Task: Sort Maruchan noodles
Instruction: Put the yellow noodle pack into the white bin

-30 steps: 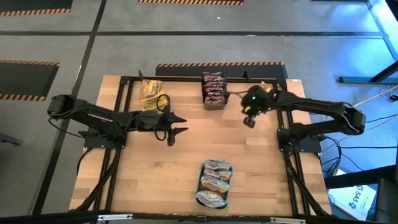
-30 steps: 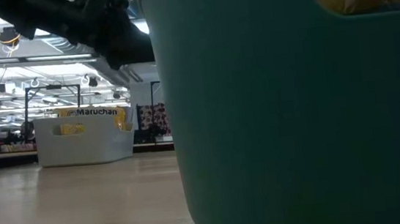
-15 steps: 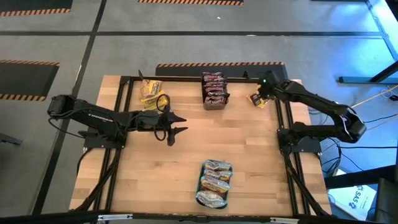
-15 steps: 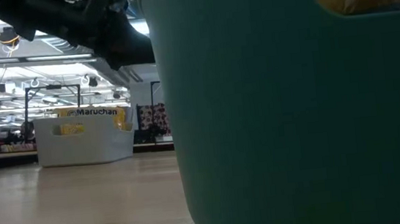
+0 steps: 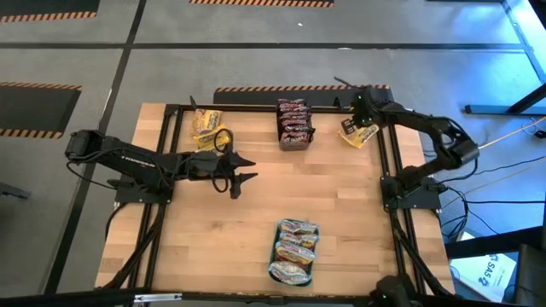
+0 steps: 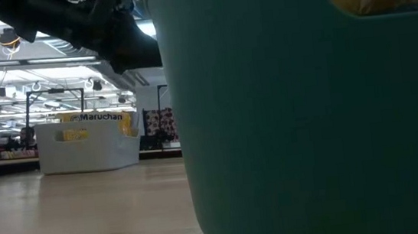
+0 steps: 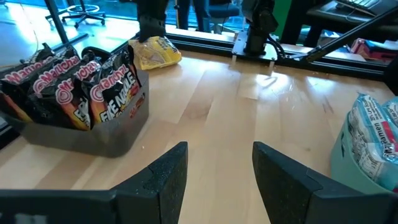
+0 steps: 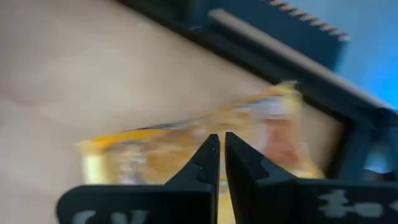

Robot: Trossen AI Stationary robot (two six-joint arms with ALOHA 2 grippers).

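Since the yellow packet (image 5: 359, 134) at upper right looks light and crinkly, the pressed-together right gripper (image 8: 218, 163) should pinch its edge.

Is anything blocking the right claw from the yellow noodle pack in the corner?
No, nothing visible is. The right gripper, shut, hangs above the yellow noodle pack at the table's far right corner, with only air between them. The left gripper waits open at mid-table.
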